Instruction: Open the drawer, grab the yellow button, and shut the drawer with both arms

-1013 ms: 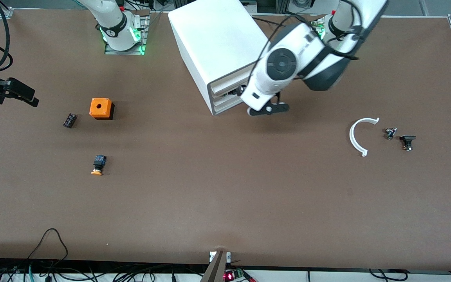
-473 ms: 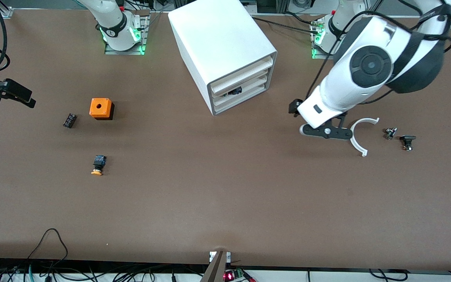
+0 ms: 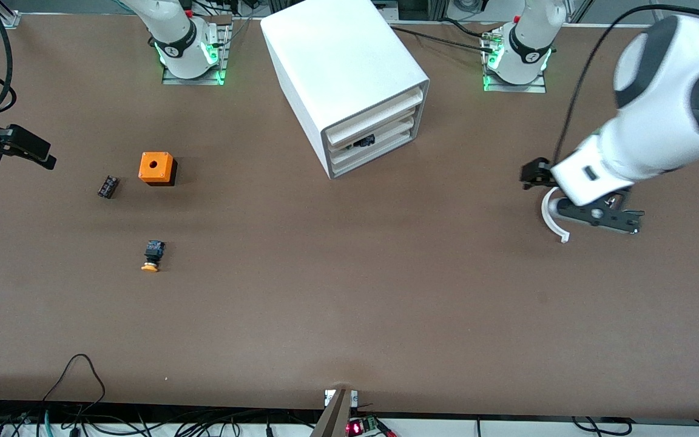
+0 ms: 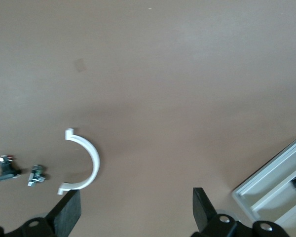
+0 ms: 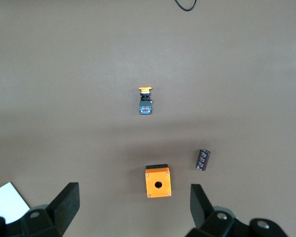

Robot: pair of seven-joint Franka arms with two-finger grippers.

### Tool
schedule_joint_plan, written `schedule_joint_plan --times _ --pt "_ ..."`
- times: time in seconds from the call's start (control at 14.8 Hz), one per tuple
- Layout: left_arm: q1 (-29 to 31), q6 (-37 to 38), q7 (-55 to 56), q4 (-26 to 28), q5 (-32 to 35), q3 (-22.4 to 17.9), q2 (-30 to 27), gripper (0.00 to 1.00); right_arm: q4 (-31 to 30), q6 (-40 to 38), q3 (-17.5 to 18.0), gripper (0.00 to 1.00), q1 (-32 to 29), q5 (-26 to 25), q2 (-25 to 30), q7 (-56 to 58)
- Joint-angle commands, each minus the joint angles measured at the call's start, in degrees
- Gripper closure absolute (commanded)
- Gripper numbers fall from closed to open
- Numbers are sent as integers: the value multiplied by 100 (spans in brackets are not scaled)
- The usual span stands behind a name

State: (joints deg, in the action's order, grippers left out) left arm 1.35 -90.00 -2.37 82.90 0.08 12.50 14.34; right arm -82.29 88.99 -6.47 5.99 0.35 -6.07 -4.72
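Note:
The white cabinet (image 3: 337, 54) stands between the arms' bases. Its uppermost drawer (image 3: 377, 114) looks pushed in, about level with the two beneath it. The button (image 3: 153, 255), with an orange cap and a black-and-blue body, lies on the table toward the right arm's end. It also shows in the right wrist view (image 5: 145, 101). My left gripper (image 3: 598, 217) is open and empty over a white arc (image 3: 548, 213); it also shows in the left wrist view (image 4: 135, 213). My right gripper (image 3: 22, 145) is open and empty at the right arm's end of the table; the right wrist view (image 5: 134, 202) shows it above an orange cube.
The orange cube with a hole (image 3: 156, 168) and a small black component (image 3: 107, 186) lie farther from the front camera than the button. A dark item (image 3: 363, 143) shows in a gap in the cabinet's front. Small metal parts (image 4: 37, 175) lie beside the white arc (image 4: 86, 163).
My left arm has swung away from the cabinet's front toward its own end of the table and now hangs over the white arc. The right arm has barely moved.

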Motion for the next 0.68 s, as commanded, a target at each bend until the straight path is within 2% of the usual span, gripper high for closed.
schedule_joint_plan --times 0.0,0.14,0.27,0.47,0.61 --pt "-205 -526 -396 1059 -184 -476 -1070 0 187 -74 23 1 -2 -62 -78 -64" --pt "-231 -842 -465 1333 -149 -748 -1476 0 187 -74 23 1 -2 -62 -78 -64" --pt "-424 -827 -475 1553 -148 -1073 -1705 0 187 -74 23 1 -2 -62 -78 -64" --pt "-442 -809 -457 1616 -148 -1110 -1741 0 187 -66 23 1 -2 -62 -78 -64" --pt "-407 -442 -492 1563 -148 -1101 -1733 0 187 -66 23 1 -2 -62 -78 -64"
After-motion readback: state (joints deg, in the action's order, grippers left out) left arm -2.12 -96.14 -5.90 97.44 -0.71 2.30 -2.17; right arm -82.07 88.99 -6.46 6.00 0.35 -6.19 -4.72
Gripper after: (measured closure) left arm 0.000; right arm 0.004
